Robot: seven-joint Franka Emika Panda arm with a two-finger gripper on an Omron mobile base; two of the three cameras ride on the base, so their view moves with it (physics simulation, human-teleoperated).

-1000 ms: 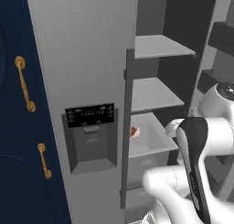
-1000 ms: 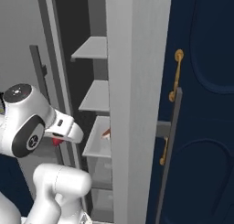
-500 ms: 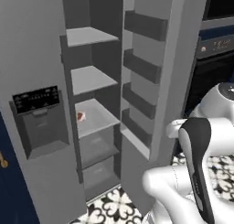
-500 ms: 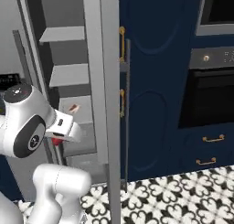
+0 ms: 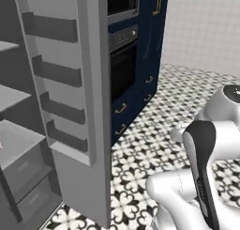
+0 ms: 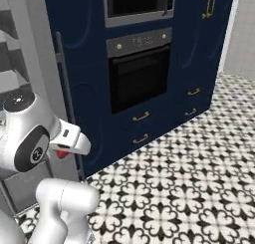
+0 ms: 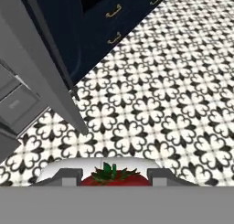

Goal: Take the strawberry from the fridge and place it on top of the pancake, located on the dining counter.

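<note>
The step in hand, as I judge it, is the carrying of the strawberry [image 7: 111, 176] away from the fridge [image 5: 89, 130] toward the dining counter, while the base turns through the kitchen. To do this well, the grip should be kept as it is, firm but not harder, because the berry is small and soft and could be crushed or slip out. The hand should be kept level and close to the body, and it should pass well apart from the open fridge door and from the navy oven cabinet [image 6: 149, 63] just beside it. In the hand view the gripper [image 7: 111, 177] is narrowly closed on the strawberry: the red berry with its green leaves sits between the two dark finger tips [image 7: 68, 175], touching both, at the bottom of the view. Below it lies the patterned floor [image 7: 173, 95]. In the right base view a small red spot [image 6: 62, 153] shows under the wrist; it is probably the same berry.
</note>
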